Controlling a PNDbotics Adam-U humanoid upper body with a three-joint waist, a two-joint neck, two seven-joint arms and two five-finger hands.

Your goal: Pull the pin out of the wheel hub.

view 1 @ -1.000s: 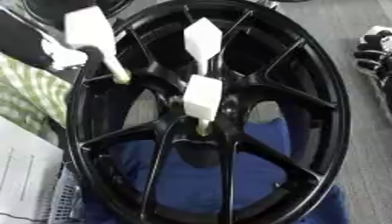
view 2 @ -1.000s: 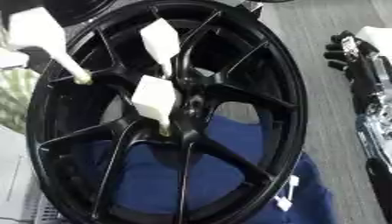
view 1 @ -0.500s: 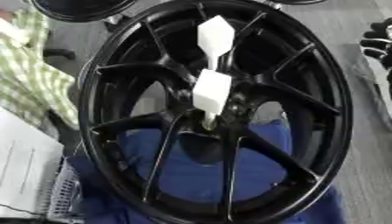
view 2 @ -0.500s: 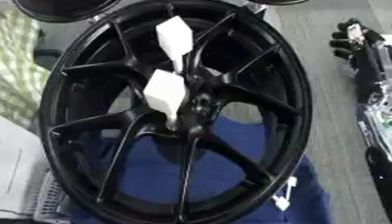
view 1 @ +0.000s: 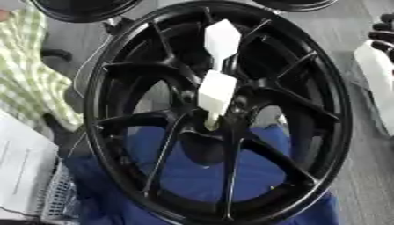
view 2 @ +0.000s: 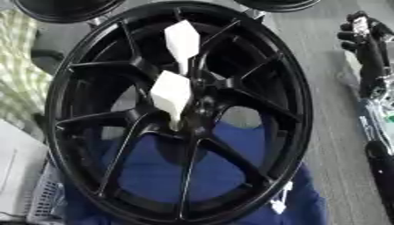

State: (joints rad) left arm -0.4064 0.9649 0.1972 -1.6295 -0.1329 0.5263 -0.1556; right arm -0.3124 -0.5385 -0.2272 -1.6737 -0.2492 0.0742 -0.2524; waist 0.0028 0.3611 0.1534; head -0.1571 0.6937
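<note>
A black spoked wheel (view 1: 341, 132) lies tilted on a blue cloth (view 1: 192, 176) and fills the middle of both views. Two white pins with broad faceted heads stand in its hub (view 2: 202, 110). The upper pin (view 1: 221, 39) rises from the hub's far side. The lower pin (view 1: 217, 92) is in the hub's near side, its thin shaft (view 1: 211, 121) showing below the head. My right hand (view 2: 366, 41) shows black at the right edge, apart from the wheel and holding nothing I can see. My left hand is out of view.
A green checked cloth (view 1: 31, 74) lies left of the wheel, above a white sheet (view 1: 19, 171) and a mesh basket (view 1: 58, 197). Parts of other black wheels (view 1: 77, 6) show along the top edge. Grey floor (view 2: 331, 132) runs down the right.
A third white pin at the wheel's upper left, with something white holding it, has gone from view. The whole picture has shifted, so the camera moved. The two hub pins stay in place.
</note>
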